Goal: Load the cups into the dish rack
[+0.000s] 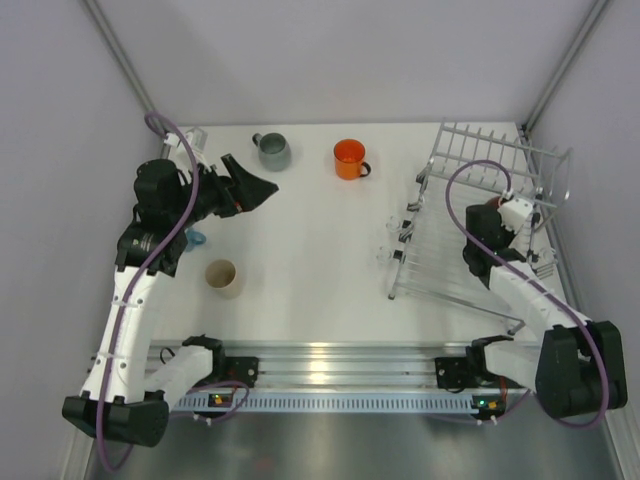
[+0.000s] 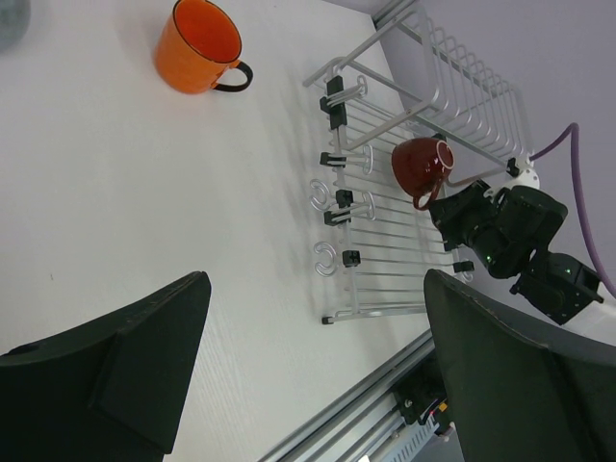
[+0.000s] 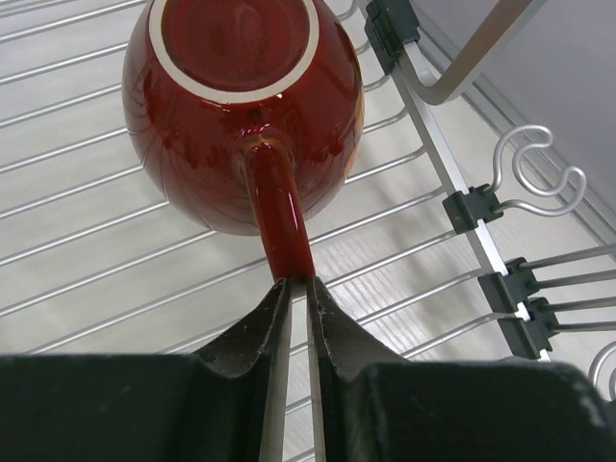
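The dish rack [image 1: 455,250] stands at the right; it also shows in the left wrist view [image 2: 385,207] and the right wrist view [image 3: 115,289]. My right gripper [image 1: 496,210] [image 3: 296,281] is shut on the handle of the dark red mug [image 3: 241,115] [image 2: 416,162], held bottom-up over the rack's grid. My left gripper [image 1: 266,187] [image 2: 313,371] is open and empty at the back left, just in front of the grey mug [image 1: 271,151]. The bright orange mug [image 1: 349,158] [image 2: 197,46] stands at the back middle. The cream mug [image 1: 222,278] is front left. The light blue mug [image 1: 194,238] peeks from under the left arm. The squat orange-red mug is out of view.
Grey walls close in the table at the back and both sides. An aluminium rail [image 1: 330,360] with the arm bases runs along the near edge. The rack's upright tines [image 1: 500,150] rise at its far end.
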Controlling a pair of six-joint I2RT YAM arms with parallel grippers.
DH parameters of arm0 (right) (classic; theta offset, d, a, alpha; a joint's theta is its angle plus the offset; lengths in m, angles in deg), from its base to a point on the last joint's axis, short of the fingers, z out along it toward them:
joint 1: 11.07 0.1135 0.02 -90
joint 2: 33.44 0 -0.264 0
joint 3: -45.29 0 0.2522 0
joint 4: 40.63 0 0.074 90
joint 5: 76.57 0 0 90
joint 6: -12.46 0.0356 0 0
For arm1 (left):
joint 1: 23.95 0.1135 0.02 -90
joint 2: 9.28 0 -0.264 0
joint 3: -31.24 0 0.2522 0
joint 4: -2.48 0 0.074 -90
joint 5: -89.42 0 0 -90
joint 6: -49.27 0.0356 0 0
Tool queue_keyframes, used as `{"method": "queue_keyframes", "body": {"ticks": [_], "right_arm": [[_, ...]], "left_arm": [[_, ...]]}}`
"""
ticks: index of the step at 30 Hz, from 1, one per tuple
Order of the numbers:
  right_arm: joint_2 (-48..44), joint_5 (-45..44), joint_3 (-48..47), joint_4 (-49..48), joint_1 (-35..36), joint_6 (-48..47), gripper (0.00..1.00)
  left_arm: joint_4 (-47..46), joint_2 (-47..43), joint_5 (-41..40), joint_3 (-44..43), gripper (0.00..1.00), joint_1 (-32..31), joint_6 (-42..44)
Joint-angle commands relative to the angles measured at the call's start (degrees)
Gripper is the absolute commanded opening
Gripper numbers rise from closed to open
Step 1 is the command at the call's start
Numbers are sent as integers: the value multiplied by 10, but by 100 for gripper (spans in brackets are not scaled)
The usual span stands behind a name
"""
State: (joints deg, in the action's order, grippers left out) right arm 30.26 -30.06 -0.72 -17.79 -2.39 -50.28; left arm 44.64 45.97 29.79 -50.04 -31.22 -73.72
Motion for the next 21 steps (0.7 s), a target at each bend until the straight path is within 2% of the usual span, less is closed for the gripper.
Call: {"method": "queue_keyframes", "body": {"ticks": [1,7,21], "right_arm": [[19,-15,-4,-50,-11,-6,12],[28,-27,-4,-72,-11,-11,9],[57,-40,-15,-105,-32,-19,11]], "left_arm": [[-3,-11,4,-18,98,-2,2],[-4,-9,4,-17,98,-2,2],[4,-14,-7,-16,98,-2,12]]}}
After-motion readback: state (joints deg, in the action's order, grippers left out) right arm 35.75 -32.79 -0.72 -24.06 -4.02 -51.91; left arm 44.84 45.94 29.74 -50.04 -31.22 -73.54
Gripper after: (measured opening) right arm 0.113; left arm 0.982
